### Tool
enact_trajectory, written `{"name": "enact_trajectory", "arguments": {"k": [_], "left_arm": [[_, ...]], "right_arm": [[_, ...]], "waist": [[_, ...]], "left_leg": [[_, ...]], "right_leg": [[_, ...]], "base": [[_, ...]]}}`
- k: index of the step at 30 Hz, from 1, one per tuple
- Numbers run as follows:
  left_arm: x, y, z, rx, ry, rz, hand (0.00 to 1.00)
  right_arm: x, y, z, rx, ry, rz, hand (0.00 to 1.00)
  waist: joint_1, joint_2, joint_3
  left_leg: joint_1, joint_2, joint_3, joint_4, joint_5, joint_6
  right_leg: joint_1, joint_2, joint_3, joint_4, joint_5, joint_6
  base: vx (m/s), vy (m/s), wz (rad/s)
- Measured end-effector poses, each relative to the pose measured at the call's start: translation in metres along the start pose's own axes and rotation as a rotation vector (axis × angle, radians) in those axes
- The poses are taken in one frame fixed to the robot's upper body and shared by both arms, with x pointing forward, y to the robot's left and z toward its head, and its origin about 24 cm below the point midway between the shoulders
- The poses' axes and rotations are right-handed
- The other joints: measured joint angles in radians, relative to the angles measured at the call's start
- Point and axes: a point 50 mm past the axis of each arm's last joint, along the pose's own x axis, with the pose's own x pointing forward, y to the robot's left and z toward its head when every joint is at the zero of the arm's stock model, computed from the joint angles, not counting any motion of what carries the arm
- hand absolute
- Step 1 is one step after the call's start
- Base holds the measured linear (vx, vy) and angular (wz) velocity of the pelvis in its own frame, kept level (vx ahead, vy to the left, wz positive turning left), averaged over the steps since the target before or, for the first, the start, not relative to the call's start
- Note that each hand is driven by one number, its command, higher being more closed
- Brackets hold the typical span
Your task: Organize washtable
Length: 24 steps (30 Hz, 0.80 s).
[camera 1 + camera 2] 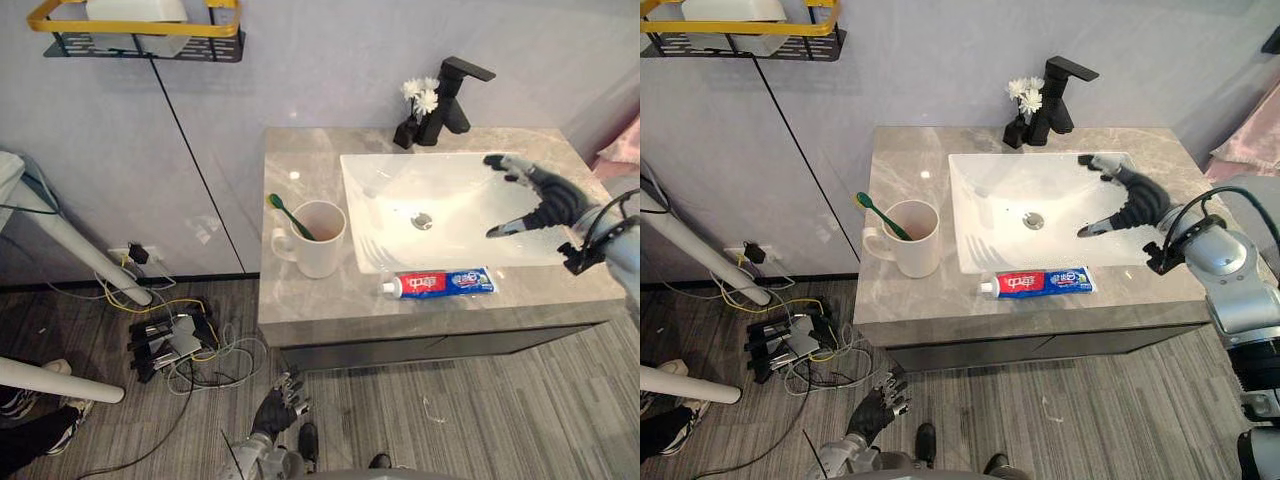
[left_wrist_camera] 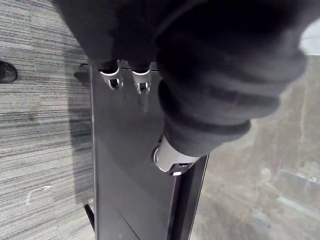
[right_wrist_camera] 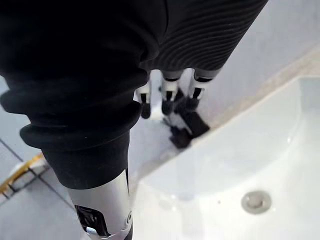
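Note:
A red, white and blue toothpaste tube [image 1: 440, 284] lies on the grey marble counter [image 1: 300, 180] in front of the white sink [image 1: 400, 195]. A white mug [image 1: 316, 239] left of the sink holds a green toothbrush [image 1: 290, 215]. My right hand [image 1: 545, 200] hovers open over the sink's right side, fingers and thumb spread, holding nothing; it is above and right of the tube. My left hand [image 1: 278, 405] hangs in front of the cabinet, at about counter height, fingers relaxed and empty.
A black faucet [image 1: 452, 98] and a small black vase with white flowers [image 1: 415, 105] stand behind the sink. A yellow-railed wall shelf [image 1: 140, 30] hangs at the upper left. Loose cables and a power strip [image 1: 170, 335] lie on the floor, left of the cabinet.

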Motion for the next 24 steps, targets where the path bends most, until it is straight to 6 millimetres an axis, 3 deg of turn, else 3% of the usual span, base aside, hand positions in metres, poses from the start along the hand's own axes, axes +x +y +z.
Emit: {"name": "enact_trajectory", "arguments": {"k": [13,24], "left_arm": [[-0.002,-0.001,-0.006,0.036,0.03,-0.04,0.0],[-0.004,0.002,-0.008,0.047,0.042,-0.037,0.0]], "right_arm": [[-0.006,0.051,-0.013,-0.121,0.07,0.253,0.0],[-0.007,0.058,-0.017,-0.144,0.079,0.291,0.0]], "waist": [[-0.002,-0.013,-0.005],[-0.001,-0.013,-0.005]], "left_leg": [[-0.002,0.002,0.022,0.0,0.0,0.0],[-0.008,0.002,0.022,0.0,0.0,0.0]], "right_leg": [[-0.007,0.0,0.015,-0.007,0.003,0.005],[-0.007,0.001,0.01,-0.017,0.004,0.006]], "base": [[-0.01,-0.002,-0.04],[0.0,0.0,0.0]]}}
